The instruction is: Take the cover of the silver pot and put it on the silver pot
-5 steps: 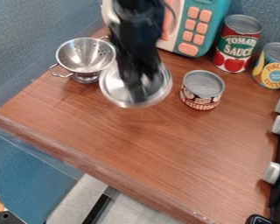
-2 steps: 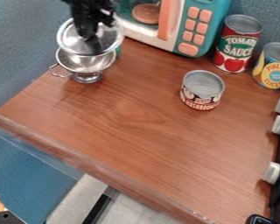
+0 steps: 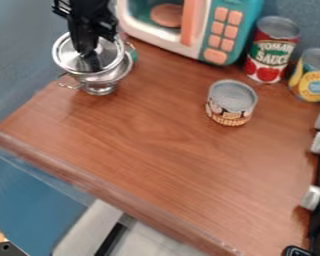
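At the left end of the desk [image 3: 166, 145] stands the footed silver pot [image 3: 109, 79]; the silver lid [image 3: 110, 54] is over it, slightly left, gripped by the tool [image 3: 91, 61] directly above, so lowering probably needs a small rightward shift.

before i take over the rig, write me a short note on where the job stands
Gripper: down at the middle of the lid, upper left of the camera view. It has hold of it.
Pot: upright near the table's left edge, left of the toy microwave.
Done: the lid is over the pot, but off-centre, with some of the pot's right side showing.
Left: probably centre and seat the lid, check that it sits level, then back the gripper away.
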Robot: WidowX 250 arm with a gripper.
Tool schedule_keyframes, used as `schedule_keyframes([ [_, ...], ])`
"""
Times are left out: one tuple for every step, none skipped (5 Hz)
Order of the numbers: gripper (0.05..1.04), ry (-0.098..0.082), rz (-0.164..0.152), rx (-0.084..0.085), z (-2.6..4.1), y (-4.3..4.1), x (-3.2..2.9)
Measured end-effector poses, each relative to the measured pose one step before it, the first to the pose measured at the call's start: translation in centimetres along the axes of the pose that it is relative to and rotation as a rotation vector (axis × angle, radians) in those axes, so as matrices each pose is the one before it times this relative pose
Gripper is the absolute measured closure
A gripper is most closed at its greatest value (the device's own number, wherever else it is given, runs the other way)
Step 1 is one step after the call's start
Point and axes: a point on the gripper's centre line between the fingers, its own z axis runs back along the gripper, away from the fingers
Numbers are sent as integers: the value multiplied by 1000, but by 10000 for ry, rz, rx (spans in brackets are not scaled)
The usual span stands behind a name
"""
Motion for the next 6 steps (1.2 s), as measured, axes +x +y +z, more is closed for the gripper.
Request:
schedule_keyframes([
  [1032, 407, -47, 14, -1328, 82, -256],
  [1017, 108, -63, -64, -380, 46, 305],
  [882, 2, -453, -393, -403, -383, 697],
  [633, 4, -115, 11, 2, -30, 15],
  [304, 13, -76, -7, 35, -49, 17],
  [83, -29, -122, -58, 35, -435, 162],
])
